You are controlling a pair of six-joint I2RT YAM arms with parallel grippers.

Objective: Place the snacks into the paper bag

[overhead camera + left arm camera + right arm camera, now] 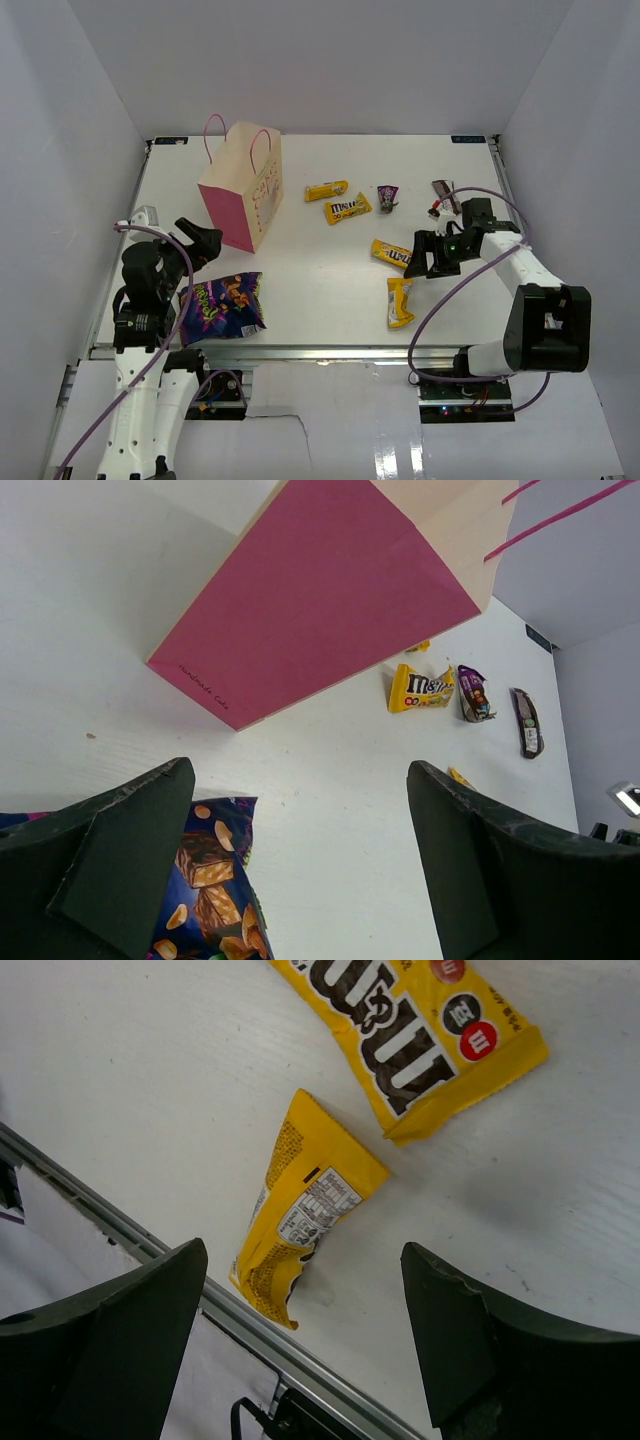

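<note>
The widest free lane runs across the middle of the table [320,275], between the upright pink paper bag [235,200] and the scattered yellow candy packets [347,208]. On the left, the left gripper [203,242] sits in a narrow gap between the purple chip bag [222,305] and the paper bag's near corner, with the side wall [70,200] close by. The bag's mouth opens upward (its thin loop handles [560,520] stand over it). On the right, two packets lie just beside and beneath the right gripper [428,255], and the front rail [330,350] bounds the near edge.
</note>
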